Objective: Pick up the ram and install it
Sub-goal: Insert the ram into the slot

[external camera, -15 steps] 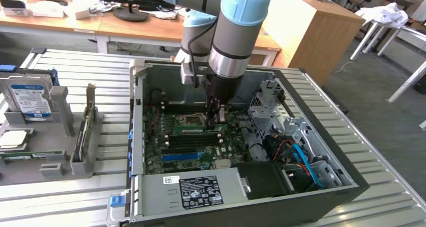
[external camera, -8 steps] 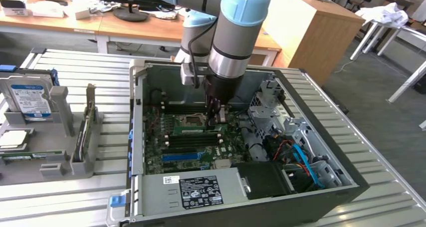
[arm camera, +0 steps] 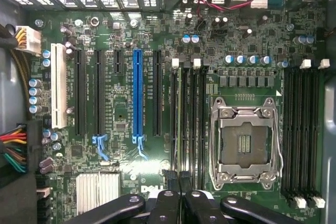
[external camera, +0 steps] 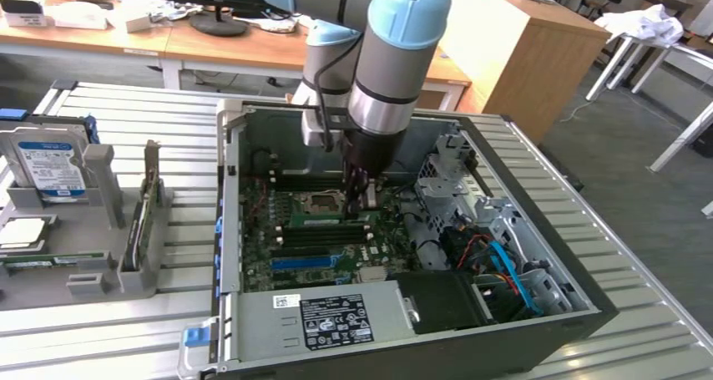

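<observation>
Aluminium slats make up the table (external camera: 134, 104) that carries the open computer case (external camera: 230, 188), and the arm (external camera: 392, 63) reaches straight down into it. From that I judge the pick-up done and the install step in hand: the gripper (arm camera: 177, 178) hangs low over the motherboard (arm camera: 121, 119), above the bank of memory slots (arm camera: 193, 124) beside the processor socket (arm camera: 244, 140). Its fingers stand narrow, close together, and a thin green edge runs out from between them along one slot. I take that edge to be the ram (arm camera: 182, 124), held on edge and lined up lengthwise with the slot, though whether it already touches the slot cannot be told. Seating it calls, I judge, for a straight downward press with the stick kept square, so both ends go in evenly and the white end latches (arm camera: 175, 62) can close. The exterior view gives the arm's upright stance and, at the exterior view's left, the parts fixture (external camera: 100, 259) with the hard drive (external camera: 50, 167). The wrist view gives the alignment of stick to slot, though the stick also shows from outside.
</observation>
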You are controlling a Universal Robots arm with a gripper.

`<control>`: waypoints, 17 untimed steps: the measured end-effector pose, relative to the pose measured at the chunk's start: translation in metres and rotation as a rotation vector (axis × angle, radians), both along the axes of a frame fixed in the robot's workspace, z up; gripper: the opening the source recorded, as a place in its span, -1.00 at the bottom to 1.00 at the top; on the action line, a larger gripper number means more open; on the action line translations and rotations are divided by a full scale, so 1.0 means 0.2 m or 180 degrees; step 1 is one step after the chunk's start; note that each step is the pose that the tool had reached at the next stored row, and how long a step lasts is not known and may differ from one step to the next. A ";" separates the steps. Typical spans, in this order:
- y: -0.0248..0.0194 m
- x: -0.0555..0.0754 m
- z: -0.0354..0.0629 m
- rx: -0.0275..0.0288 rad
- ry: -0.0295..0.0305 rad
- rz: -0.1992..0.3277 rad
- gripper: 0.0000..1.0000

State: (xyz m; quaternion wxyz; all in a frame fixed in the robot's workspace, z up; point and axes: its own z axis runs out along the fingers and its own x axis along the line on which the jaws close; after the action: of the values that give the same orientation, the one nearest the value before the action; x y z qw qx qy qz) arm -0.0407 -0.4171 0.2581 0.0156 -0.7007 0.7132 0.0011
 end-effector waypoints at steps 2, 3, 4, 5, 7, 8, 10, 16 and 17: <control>0.000 0.00 -0.007 0.0000 0.0000 0.0000 -0.76; 0.000 0.00 -0.011 0.0000 0.0000 0.0000 -0.76; 0.000 0.00 -0.014 0.0000 0.0000 0.0000 -0.76; 0.000 0.00 -0.016 0.0000 0.0000 0.0000 -0.76; 0.000 0.00 -0.016 -0.0001 0.0000 0.0000 -0.76; 0.000 0.00 -0.016 -0.0001 0.0000 0.0000 -0.76; 0.000 0.00 -0.017 0.0000 0.0000 -0.0001 -0.76; 0.000 -0.01 -0.019 -0.0001 0.0000 0.0000 -0.76; 0.000 -0.01 -0.021 0.0000 0.0000 0.0000 -0.76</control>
State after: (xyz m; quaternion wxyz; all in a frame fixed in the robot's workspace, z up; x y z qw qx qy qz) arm -0.0436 -0.4170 0.2539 0.0156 -0.7007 0.7132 0.0011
